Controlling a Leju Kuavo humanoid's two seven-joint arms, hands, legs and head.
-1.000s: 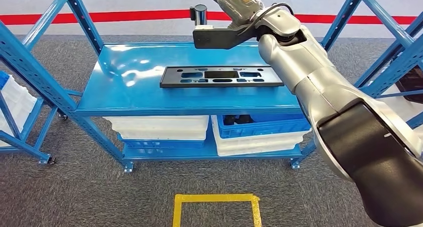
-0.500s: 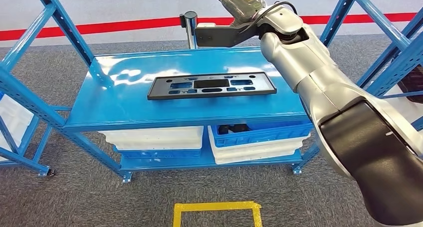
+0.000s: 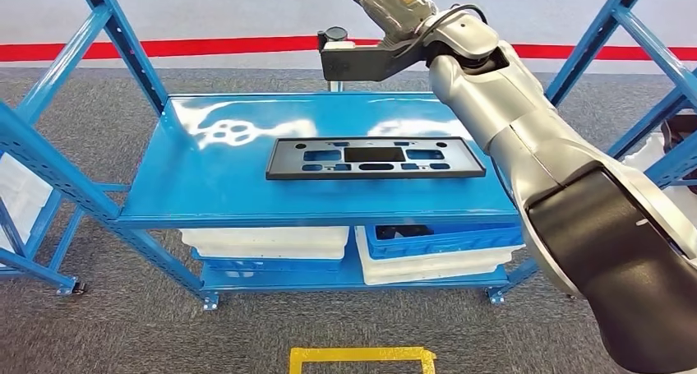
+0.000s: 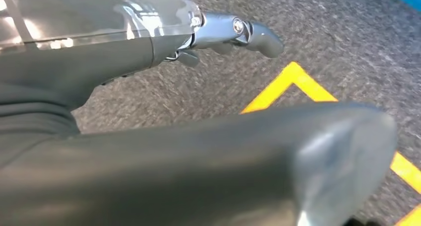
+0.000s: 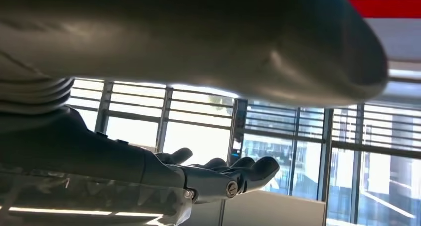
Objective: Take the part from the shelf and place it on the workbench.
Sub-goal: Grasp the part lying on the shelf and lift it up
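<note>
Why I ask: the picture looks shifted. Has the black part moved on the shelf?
No. The black part lies at the same spot on the blue shelf, near its middle; only the camera shifted.

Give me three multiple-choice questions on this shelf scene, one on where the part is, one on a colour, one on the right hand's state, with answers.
1. Where does the black part lie?
A. on the shelf's top deck
B. in a lower bin
C. on the floor
2. What colour is the shelf?
A. yellow
B. blue
C. white
3. How is the right hand?
A. holding the part
B. pressing the shelf
C. open, raised above the shelf
Answers: 1 A, the part lies flat on the top deck. 2 B, frame and decks are blue. 3 C, its fingers are spread and hold nothing.
</note>
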